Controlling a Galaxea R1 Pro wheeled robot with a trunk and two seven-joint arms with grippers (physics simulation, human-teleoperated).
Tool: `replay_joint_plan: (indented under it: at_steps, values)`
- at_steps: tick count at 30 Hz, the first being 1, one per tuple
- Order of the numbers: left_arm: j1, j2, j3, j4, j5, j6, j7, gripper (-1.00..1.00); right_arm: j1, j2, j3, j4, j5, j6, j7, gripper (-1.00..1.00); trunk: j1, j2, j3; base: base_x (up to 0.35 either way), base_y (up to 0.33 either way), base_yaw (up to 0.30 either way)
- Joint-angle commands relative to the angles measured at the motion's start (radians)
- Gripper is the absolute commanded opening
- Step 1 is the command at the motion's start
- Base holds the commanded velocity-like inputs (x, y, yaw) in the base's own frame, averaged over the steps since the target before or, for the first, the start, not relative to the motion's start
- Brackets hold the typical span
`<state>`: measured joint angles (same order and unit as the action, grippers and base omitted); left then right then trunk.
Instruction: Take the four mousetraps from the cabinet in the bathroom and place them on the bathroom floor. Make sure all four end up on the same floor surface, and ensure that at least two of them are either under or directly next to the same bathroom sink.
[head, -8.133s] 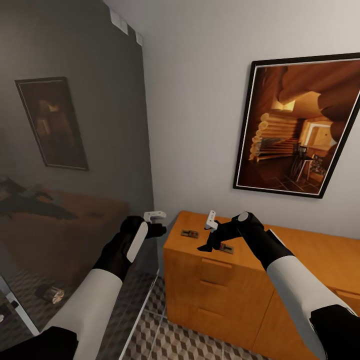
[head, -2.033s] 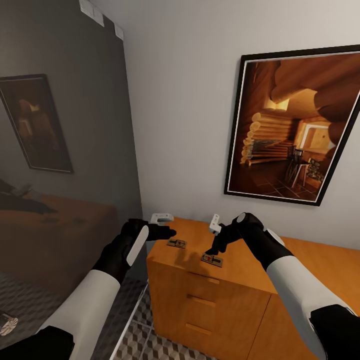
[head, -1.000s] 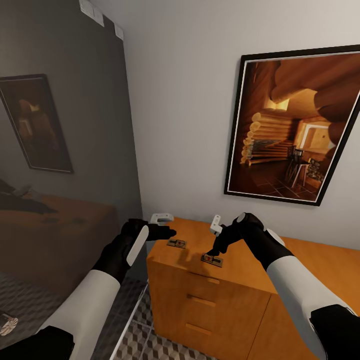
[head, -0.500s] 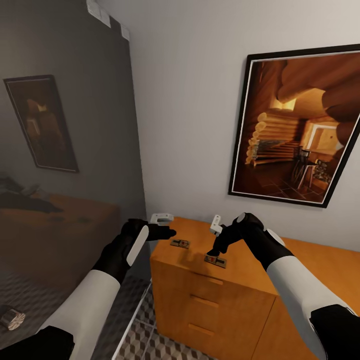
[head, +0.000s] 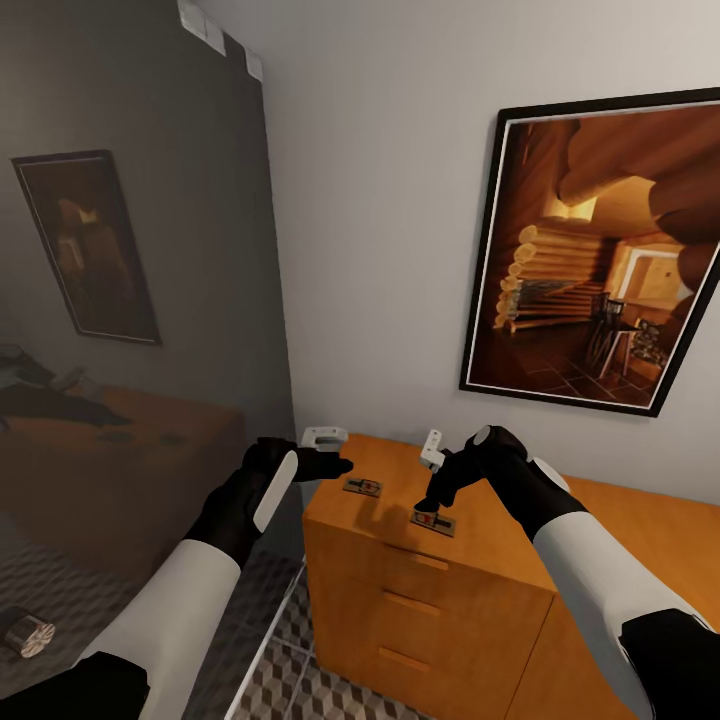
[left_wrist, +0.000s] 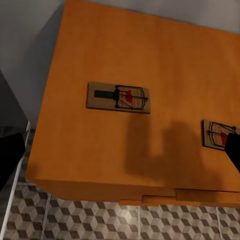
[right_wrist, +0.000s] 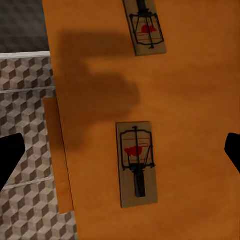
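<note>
We see right end effector (head: 428, 500) spread wide, empty, tips above near small flat brown wooden mousetrap with dark wire and red patch (head: 432, 521); in right wrist view same trap (right_wrist: 136, 162) lies between black fingertips (right_wrist: 10, 155). Second matching mousetrap (head: 363, 487) at 10 o'clock from first, apart. Both flat on orange-brown wooden cabinet (head: 480, 590) top. Left end effector (head: 338, 466) above cabinet's left part; grip state unclear. Cube-patterned tiled bathroom floor (head: 290, 690) below.
</note>
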<state>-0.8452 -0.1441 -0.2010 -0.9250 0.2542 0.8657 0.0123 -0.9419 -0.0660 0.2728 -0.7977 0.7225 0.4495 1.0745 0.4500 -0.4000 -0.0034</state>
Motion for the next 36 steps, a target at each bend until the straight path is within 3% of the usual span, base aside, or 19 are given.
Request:
replay_joint_plan:
  at_steps: [1, 36]
  values:
    - [0.0, 0.0, 0.0, 0.0, 0.0, 0.0, 0.0, 1.0, 0.0, 0.0, 0.0, 0.0, 0.0, 0.0, 0.0, 1.0, 0.0, 0.0, 0.0, 0.0, 0.0, 0.003]
    - [0.0, -0.006, -0.002, 0.002, 0.0, 0.0, 0.0, 1.0, 0.0, 0.0, 0.0, 0.0, 0.003, 0.0, -0.001, 1.0, 0.0, 0.0, 0.0, 0.0, 0.0, 0.059]
